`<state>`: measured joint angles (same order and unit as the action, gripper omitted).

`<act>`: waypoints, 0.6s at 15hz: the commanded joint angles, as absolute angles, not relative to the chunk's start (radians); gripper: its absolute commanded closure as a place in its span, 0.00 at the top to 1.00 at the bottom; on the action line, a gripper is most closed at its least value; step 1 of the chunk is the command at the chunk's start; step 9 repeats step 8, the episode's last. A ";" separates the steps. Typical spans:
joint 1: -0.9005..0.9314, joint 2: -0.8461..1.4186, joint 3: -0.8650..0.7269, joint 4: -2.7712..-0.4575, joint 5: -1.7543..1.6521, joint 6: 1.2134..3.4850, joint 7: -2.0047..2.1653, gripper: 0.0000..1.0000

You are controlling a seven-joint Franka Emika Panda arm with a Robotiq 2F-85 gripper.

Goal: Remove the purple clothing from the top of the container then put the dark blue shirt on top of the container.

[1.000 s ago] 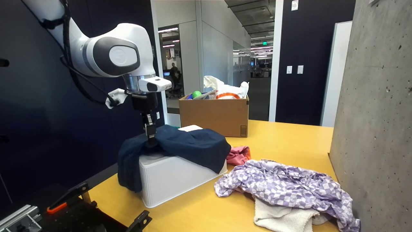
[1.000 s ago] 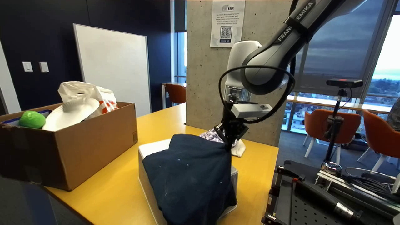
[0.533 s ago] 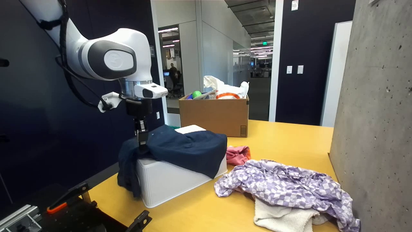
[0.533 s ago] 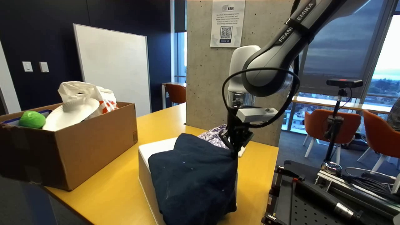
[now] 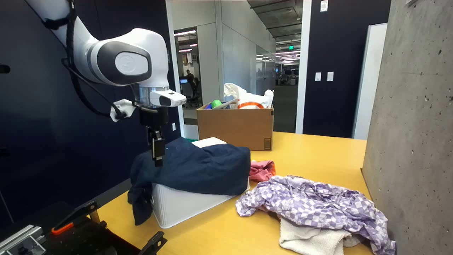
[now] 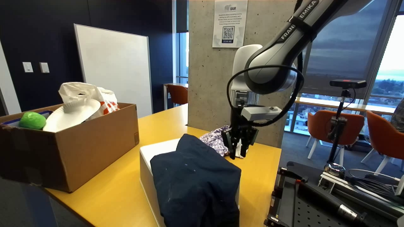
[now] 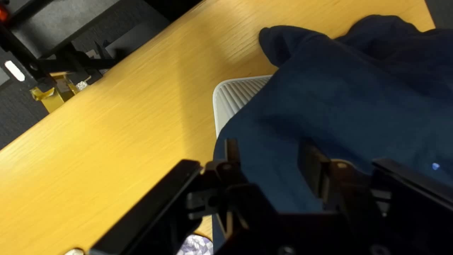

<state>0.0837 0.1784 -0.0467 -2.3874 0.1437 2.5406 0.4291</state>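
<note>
Edge of the shirt (image 5: pixel 205 170) just dropped onto the container (image 5: pixel 184 205); jaws spread, nothing held; purple cloth (image 5: pixel 315 203) is on the tabletop (image 5: pixel 219 232); overhang (image 5: pixel 141 205) weight could drag the shirt off tho

A low, long white plastic box (image 5: pixel 187 206) with rounded edges is being supported by the table (image 5: pixel 311 152). Most of its top is being covered by a dark blue shirt (image 5: pixel 201 168). The shirt is being draped in loose creases, fabric being hung over more than one side. A patch of box top is being left bare. Purple-and-white checked clothing (image 5: pixel 311 202) is being shown crumpled near the box.
</note>
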 commanded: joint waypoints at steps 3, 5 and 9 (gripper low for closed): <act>0.034 0.171 -0.049 -2.337 0.129 2.566 0.348 0.92; 0.025 0.193 -0.045 -2.319 0.132 2.589 0.318 1.00; 0.022 0.206 -0.042 -2.314 0.132 2.625 0.287 1.00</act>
